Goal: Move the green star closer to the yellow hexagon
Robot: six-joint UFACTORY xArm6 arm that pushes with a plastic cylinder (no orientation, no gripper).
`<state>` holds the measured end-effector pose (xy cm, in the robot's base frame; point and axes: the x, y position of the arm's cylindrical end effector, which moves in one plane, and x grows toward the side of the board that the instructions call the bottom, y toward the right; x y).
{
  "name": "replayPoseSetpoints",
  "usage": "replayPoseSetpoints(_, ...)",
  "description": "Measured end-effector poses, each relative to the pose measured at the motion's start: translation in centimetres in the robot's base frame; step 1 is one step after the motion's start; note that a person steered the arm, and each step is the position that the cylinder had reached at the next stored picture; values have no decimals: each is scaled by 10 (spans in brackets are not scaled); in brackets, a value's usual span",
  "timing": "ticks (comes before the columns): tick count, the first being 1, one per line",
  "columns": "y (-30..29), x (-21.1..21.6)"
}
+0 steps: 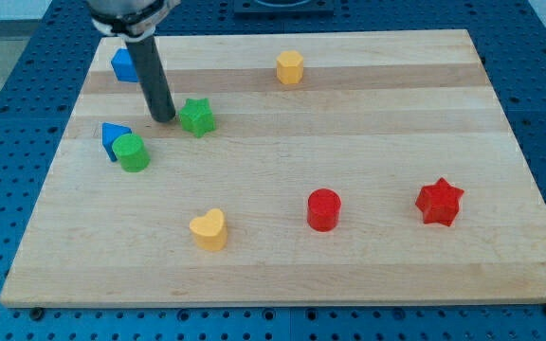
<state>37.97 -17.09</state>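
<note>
The green star (197, 117) lies on the wooden board in the upper left part of the view. The yellow hexagon (290, 67) sits near the view's top, up and to the right of the star. My tip (163, 117) rests on the board just to the left of the green star, very close to it or touching its left point. The dark rod rises from there toward the view's top left.
A blue block (121, 64) lies partly behind the rod at top left. A blue triangle (114, 137) and a green cylinder (133, 152) sit together below the tip. A yellow heart (209, 229), red cylinder (323, 209) and red star (440, 202) lie lower.
</note>
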Motion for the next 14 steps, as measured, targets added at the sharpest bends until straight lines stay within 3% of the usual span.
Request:
replayPoseSetpoints(1,-1,20)
replayPoseSetpoints(5,165,7)
replayPoseSetpoints(9,68,43)
replayPoseSetpoints(10,42,40)
replayPoseSetpoints(11,28,8)
replayPoseSetpoints(12,29,-15)
replayPoseSetpoints(14,78,-10)
